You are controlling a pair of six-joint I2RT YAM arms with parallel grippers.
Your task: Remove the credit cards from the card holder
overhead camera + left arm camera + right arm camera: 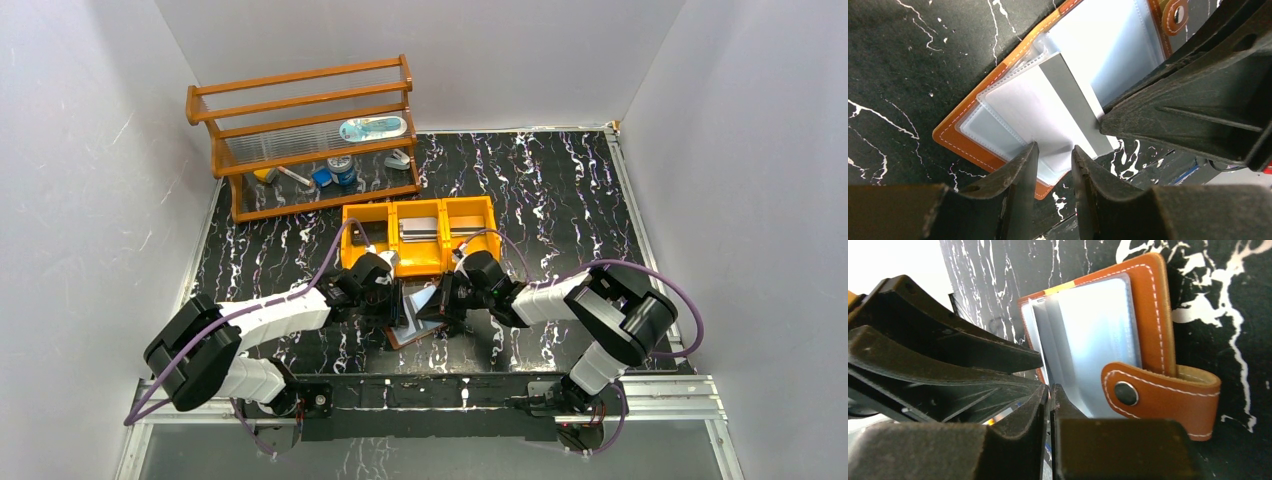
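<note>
Card holder [1153, 320] lies open between both lowered jaws.

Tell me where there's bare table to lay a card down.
Widest bare table: right of the orange tray, out to the right wall. Smaller patch: between the wooden rack, the tray and the left arm. Crowded: the tray's near side, where left gripper and right gripper meet over the card holder.

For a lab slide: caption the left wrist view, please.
Open card holder on the table, sleeves fanned, grey-striped white card sticking out, left gripper at the sleeve edge, right gripper at the card.
</note>
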